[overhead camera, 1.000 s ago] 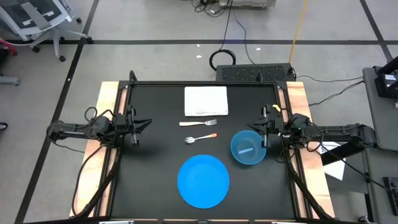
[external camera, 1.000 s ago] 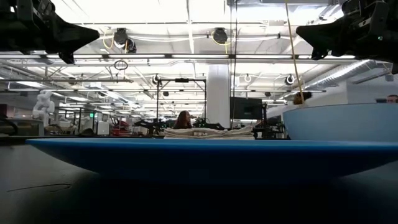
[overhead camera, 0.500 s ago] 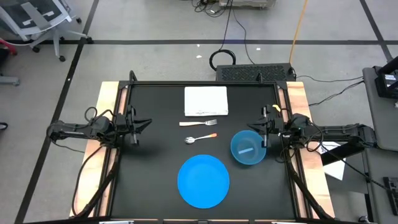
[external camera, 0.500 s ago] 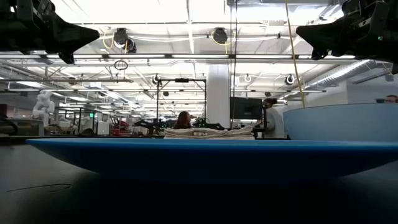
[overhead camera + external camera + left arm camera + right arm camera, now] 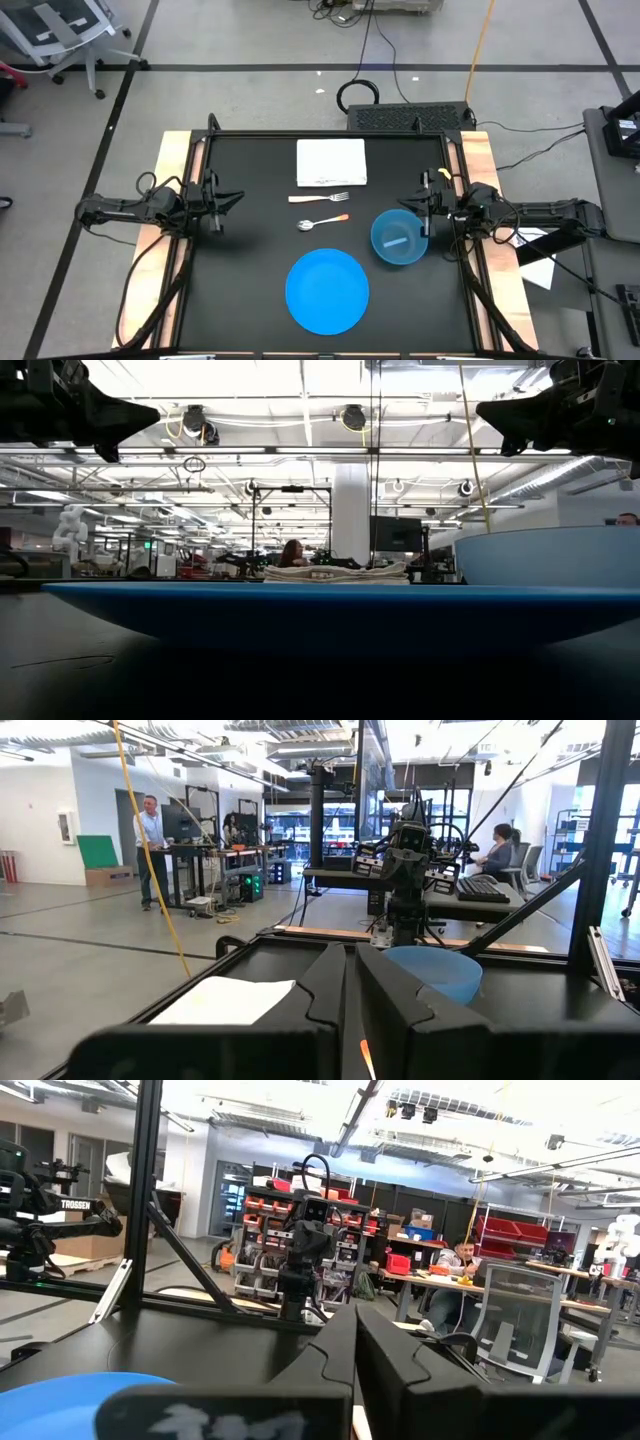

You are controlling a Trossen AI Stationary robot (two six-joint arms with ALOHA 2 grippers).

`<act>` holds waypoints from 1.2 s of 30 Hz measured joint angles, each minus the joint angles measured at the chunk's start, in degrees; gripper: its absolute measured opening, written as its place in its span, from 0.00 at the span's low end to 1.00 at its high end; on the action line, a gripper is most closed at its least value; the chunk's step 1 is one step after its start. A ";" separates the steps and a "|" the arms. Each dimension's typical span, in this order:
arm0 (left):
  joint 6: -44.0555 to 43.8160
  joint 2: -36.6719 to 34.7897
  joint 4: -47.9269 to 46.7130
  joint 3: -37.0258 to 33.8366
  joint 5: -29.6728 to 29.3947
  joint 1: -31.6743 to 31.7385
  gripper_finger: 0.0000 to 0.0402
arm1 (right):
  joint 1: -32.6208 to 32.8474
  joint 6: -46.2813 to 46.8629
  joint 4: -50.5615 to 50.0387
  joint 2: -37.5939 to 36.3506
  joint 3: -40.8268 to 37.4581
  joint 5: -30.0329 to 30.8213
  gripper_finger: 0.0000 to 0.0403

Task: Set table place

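Observation:
On the black table (image 5: 250, 250) a flat round blue plate (image 5: 327, 290) lies near the front edge. A translucent blue bowl (image 5: 399, 237) stands right of centre. A pale-handled fork (image 5: 320, 197) and an orange-handled spoon (image 5: 323, 221) lie in the middle. My left gripper (image 5: 238, 197) is shut and empty at the table's left edge. My right gripper (image 5: 404, 203) is shut and empty at the right edge, just beyond the bowl's far rim. The bowl also shows in the left wrist view (image 5: 432, 970), the plate in the right wrist view (image 5: 60, 1395).
A folded white cloth (image 5: 331, 162) lies at the table's far middle. Pale wooden strips (image 5: 168, 200) run along the left and right sides. Cables and a dark box (image 5: 410, 116) lie on the floor behind the table. People show in the room beyond.

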 joint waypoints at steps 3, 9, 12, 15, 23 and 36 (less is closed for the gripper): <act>0.00 0.00 0.00 0.00 0.00 -0.01 0.08 | 0.01 -0.01 0.02 0.00 0.01 0.00 0.00; 0.00 -0.01 0.02 0.00 0.00 0.00 0.08 | -0.01 0.01 0.02 0.00 0.01 0.01 0.00; 0.00 -0.02 0.02 0.00 0.00 -0.02 0.08 | -0.01 0.01 0.00 0.00 -0.02 -0.01 0.00; 0.00 -0.01 0.02 0.00 0.00 -0.01 0.08 | -0.01 0.01 0.00 0.02 -0.02 -0.01 0.00; -0.26 -0.02 0.14 -0.02 0.01 -0.01 0.08 | 0.01 0.00 0.01 0.00 0.01 0.00 0.00; -1.42 0.01 0.52 -0.02 0.04 0.00 0.08 | -0.01 0.01 0.02 0.01 0.01 0.00 0.00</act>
